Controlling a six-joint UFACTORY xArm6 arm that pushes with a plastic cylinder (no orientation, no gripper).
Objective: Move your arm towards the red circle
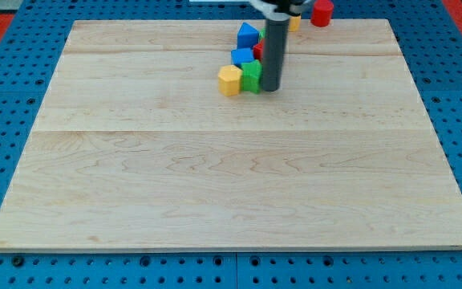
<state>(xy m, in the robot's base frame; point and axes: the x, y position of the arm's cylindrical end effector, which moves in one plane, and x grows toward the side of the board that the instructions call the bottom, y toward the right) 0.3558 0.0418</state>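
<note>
The red circle (pixel 322 13) is a red cylinder at the view's top, right of centre, near the board's top edge. My tip (pixel 270 87) is the lower end of a dark rod that comes down from the view's top. It rests on the board just right of the green block (pixel 251 76), touching or nearly touching it. The red circle lies above and to the right of the tip, well apart from it.
A cluster sits left of the rod: a yellow hexagonal block (pixel 229 80), a blue block (pixel 242 56), another blue block (pixel 249 34), a red block (pixel 257 50) partly hidden by the rod, and a green block (pixel 294 23) behind it. The wooden board (pixel 215 177) lies on a blue pegboard.
</note>
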